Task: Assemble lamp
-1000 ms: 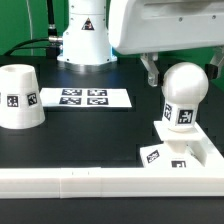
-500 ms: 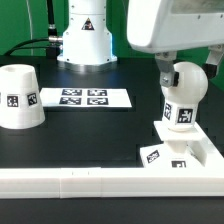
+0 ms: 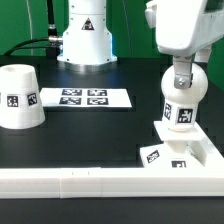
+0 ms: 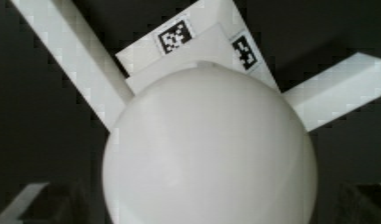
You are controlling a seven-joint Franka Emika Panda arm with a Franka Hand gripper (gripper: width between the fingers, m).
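Bulb (image 3: 195,93) upright on square base (image 3: 200,146), exterior view's right, beside rail (image 3: 80,182). Claw (image 3: 181,80) straddles bulb top, probably for seating it; apart, not clamped. Shade (image 3: 20,98) stands well apart on tabletop (image 3: 90,135).

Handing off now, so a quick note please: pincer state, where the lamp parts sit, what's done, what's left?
Pincer: at the top of the round white plastic bulb; open.
Bulb stands upright on the flat square white base, beside the long white rail, exterior view's right.
The tapered white cup-like shade sits apart, exterior view's left.
Done: bulb on base; seating unclear.
Left: shade onto bulb.
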